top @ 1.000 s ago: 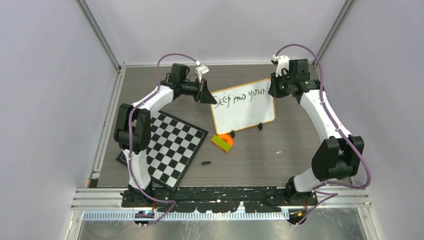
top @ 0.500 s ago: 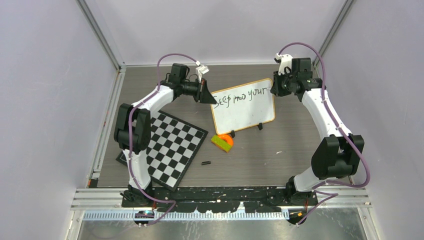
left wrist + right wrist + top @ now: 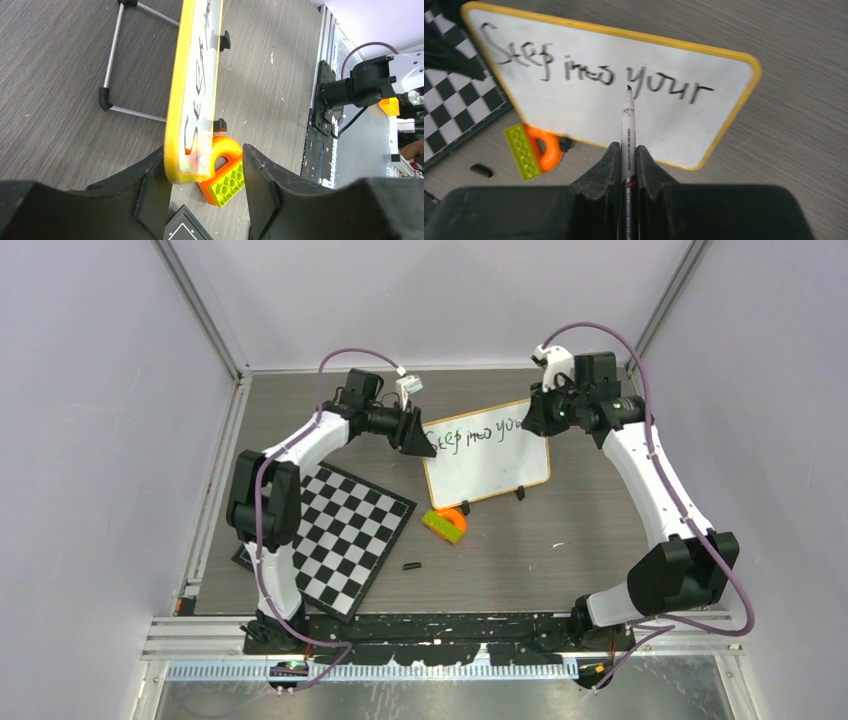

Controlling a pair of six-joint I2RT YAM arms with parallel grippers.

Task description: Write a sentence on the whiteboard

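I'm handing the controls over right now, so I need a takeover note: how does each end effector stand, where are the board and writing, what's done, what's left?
Left end effector: open, fingers either side of the whiteboard's left edge.
Right end effector: shut on the marker, tip at the "y" of "your"; contact unclear.
Whiteboard: propped on its feet at the table's far middle.
Done: the sentence reads "Step into your" on one line.
To do: it looks unfinished; the space below is blank for the rest.
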